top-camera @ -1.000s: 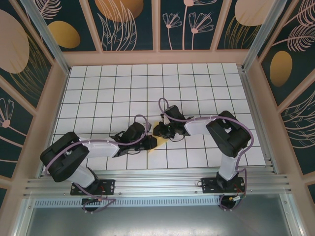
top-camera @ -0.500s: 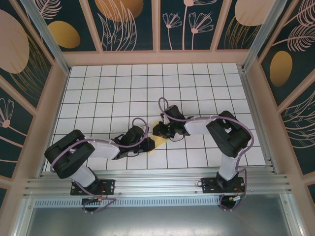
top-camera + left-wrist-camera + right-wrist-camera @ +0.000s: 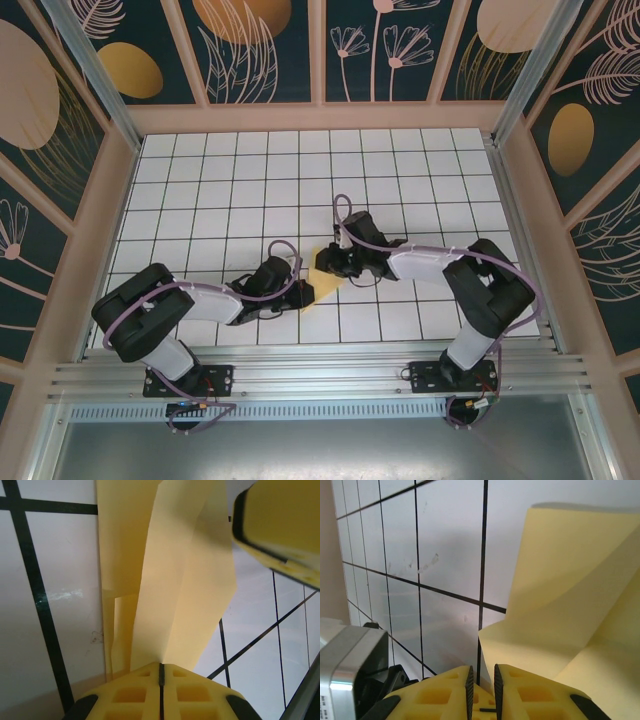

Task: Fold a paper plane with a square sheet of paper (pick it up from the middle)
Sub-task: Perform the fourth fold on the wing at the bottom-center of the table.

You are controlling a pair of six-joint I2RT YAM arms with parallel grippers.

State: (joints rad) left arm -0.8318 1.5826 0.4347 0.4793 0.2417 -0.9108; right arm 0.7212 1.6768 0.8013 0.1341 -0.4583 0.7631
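Folding is judged partly done: the creased square sheet of paper (image 3: 170,580) is clamped by only the left gripper (image 3: 161,672) near the table's (image 3: 200,180) front middle, with no dart formed yet.

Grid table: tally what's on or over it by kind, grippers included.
Pale-yellow creased sheet of paper: 1
Two-finger grippers with yellow fingers: 2, left gripper and right gripper, only the left one pinching the paper
Total: 3
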